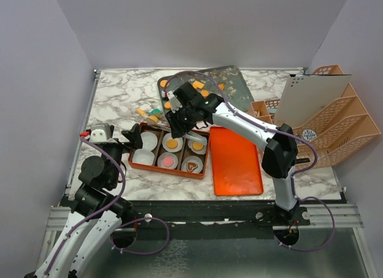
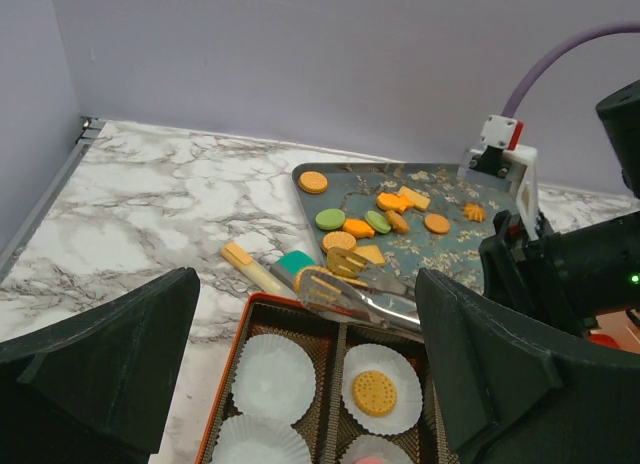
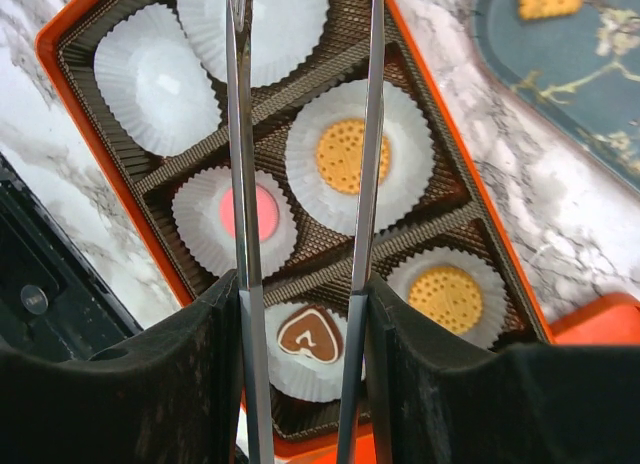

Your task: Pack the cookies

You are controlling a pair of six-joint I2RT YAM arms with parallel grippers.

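An orange box (image 1: pixel 206 160) with six white paper cups lies mid-table. In the right wrist view it holds two round orange cookies (image 3: pixel 346 155) (image 3: pixel 446 298), a pink one (image 3: pixel 247 210) and a brown heart (image 3: pixel 309 336); two cups (image 3: pixel 155 79) are empty. More cookies (image 2: pixel 378 220) lie on a dark patterned tray (image 2: pixel 450 254) behind the box. My right gripper (image 3: pixel 303 294) is shut on metal tongs (image 2: pixel 350 284). The tong tips hang parted over the box's far edge, by a round orange cookie (image 2: pixel 305 275); I cannot tell if they grip it. My left gripper (image 2: pixel 310 384) is open and empty at the box's left end.
An orange lid (image 1: pixel 235 160) lies right of the box. Teal and yellow blocks (image 2: pixel 262 267) lie between box and tray. A peach file rack (image 1: pixel 335 122) and a small basket (image 1: pixel 262 109) stand at the right. Purple walls enclose the table.
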